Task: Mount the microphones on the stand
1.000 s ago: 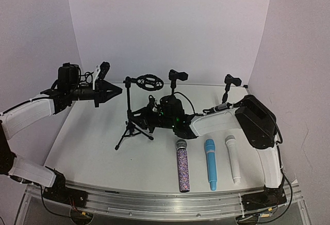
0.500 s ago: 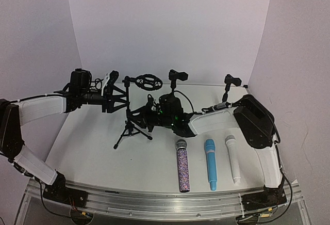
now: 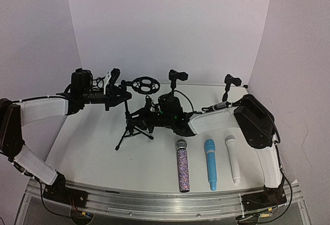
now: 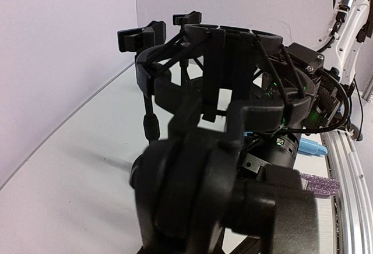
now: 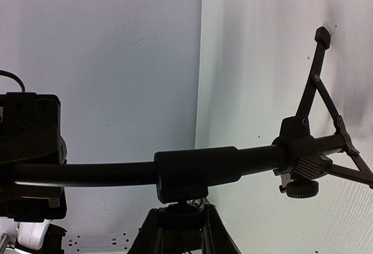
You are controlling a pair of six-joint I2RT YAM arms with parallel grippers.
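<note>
A: Where are the mics?
B: All 3 lie flat on the table (image 3: 87, 147), near its front edge, heads pointing away from the arm bases. The purple mic (image 3: 182, 165) is on the left, the blue mic (image 3: 210, 164) in the middle, the white mic (image 3: 233, 160) on the right. They lie side by side, apart from one another.
A: And the stand?
B: The stand (image 3: 127, 127) is upright on its tripod legs, left of the mics and further back, with a ring mount (image 3: 145, 84) at its top.
A: The right gripper?
B: The right gripper (image 3: 138, 115) has its fingers closed on the stand's pole, above the tripod hub. In its wrist view the pole runs straight across the fingertips.
A: The left gripper?
B: The left gripper (image 3: 121, 97) is at the stand's top, just beside the ring mount. Its wrist view is full of blurred black parts, but the top view shows the fingers closed
</note>
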